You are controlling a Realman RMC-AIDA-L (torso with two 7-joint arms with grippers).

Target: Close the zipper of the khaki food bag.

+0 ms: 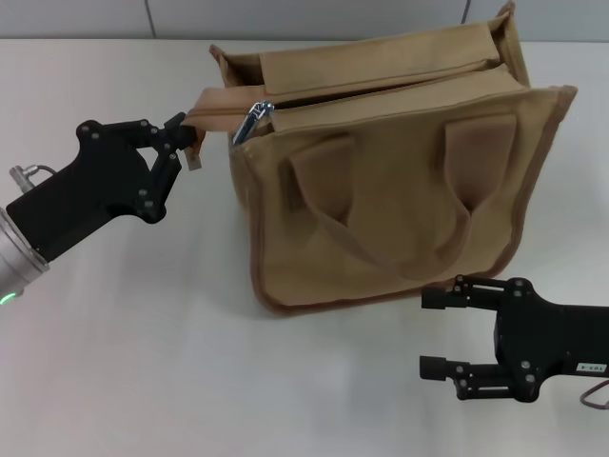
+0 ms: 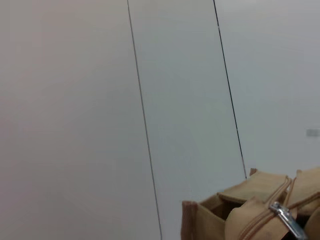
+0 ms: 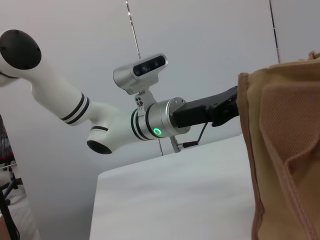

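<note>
**Bracing the bag end before the zip pull**

You have the left gripper [image 1: 183, 141] at upper left of the head view, jaws pinched on the zipper [image 1: 381, 84] tape's end tab. The bag [image 1: 400, 190] stands centre, slider [image 1: 253, 121] at that same end, mouth gaping. The right gripper [image 1: 436, 331], lower right, waits with jaws wide and empty. Next it probably must reach the slider and draw it across.

A tan-khaki bag [image 1: 400, 181] with darker brown piped edges is seen on a white table [image 1: 143, 362]. A shiny silver slider [image 1: 249, 122] is carried by its khaki zipper [image 1: 381, 90]. Both grippers are black.
</note>
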